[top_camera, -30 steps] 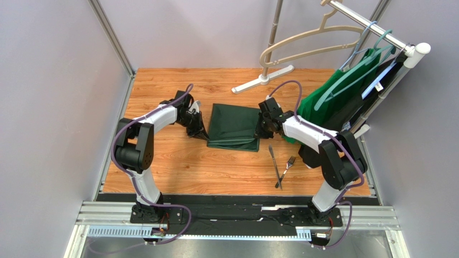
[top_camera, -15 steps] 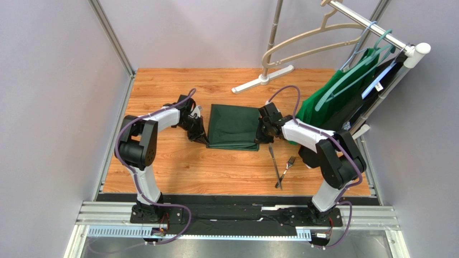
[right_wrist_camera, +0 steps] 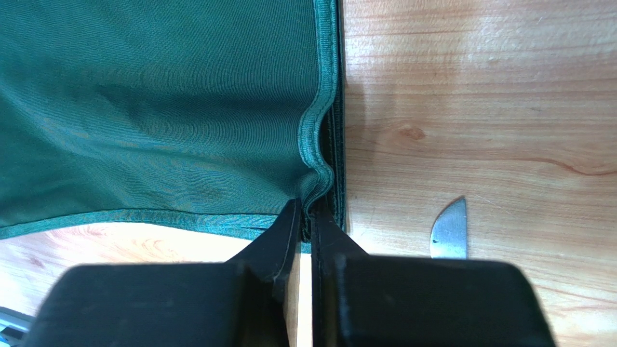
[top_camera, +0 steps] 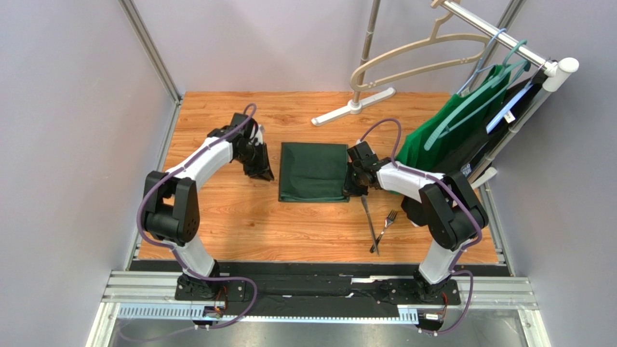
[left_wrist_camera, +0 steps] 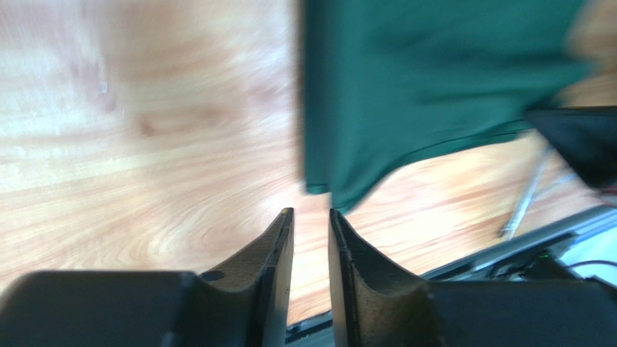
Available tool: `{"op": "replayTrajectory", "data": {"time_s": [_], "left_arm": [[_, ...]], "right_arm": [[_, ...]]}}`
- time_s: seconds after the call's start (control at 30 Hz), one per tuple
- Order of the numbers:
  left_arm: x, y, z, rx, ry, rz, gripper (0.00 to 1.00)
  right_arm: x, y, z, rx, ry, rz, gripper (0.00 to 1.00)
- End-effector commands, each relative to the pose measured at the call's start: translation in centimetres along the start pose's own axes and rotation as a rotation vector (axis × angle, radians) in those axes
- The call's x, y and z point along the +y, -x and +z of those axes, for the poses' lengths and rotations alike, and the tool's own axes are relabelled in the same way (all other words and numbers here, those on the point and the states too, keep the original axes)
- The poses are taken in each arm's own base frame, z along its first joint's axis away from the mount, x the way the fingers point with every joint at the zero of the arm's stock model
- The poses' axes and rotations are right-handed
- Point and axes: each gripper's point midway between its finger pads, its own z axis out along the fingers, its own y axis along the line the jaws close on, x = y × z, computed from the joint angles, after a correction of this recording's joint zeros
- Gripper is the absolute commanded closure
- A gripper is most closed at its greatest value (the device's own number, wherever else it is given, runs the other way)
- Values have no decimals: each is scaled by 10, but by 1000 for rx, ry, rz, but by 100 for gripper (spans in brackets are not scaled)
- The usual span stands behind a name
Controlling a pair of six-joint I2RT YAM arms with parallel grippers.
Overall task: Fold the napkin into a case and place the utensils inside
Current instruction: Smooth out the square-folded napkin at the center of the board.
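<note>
Pinching napkin (right_wrist_camera: 159, 108) hem, right gripper (right_wrist_camera: 304, 211); utensil (right_wrist_camera: 449, 230) mostly cropped, perhaps knife.

I have the napkin (top_camera: 313, 172) lying mid-table (top_camera: 217, 217), the left gripper (top_camera: 262, 173) just beside its left edge, the right gripper (top_camera: 353, 191) on its near right corner, and the utensils (top_camera: 368, 220) nearer me, rightward.

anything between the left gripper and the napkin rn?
No, only bare wooden table lies between the left gripper and the napkin. The top external view shows the strip of wood; the left wrist view agrees.
</note>
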Motion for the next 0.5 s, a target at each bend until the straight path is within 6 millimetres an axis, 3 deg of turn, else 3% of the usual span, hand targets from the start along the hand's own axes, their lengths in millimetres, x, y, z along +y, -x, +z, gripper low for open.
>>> {"op": "replayTrajectory", "data": {"time_s": [0.0,0.07,0.13,0.23,0.3,0.33,0.43,0.47], "left_arm": [[-46,12,0,-3,-173,21,83],[-55,10,14,29,-234,14,91],[-55,5,27,46,-232,10,92],[-41,-7,48,103,-193,-11,93],[-27,-15,57,120,-140,-11,94],[-16,-24,60,141,-103,-17,94],[-3,-31,60,138,-46,-4,94],[-2,-32,60,133,-45,-3,94]], "right_arm": [[-2,7,2,-28,-4,-11,100],[1,7,3,-24,11,-10,100],[2,6,4,-22,13,-4,100],[2,6,2,-23,14,-7,100],[4,12,-4,-23,4,-25,93],[4,17,-12,-35,-2,-60,90],[8,39,-43,-126,-34,-166,66],[9,42,-50,-145,-48,-195,54]]}}
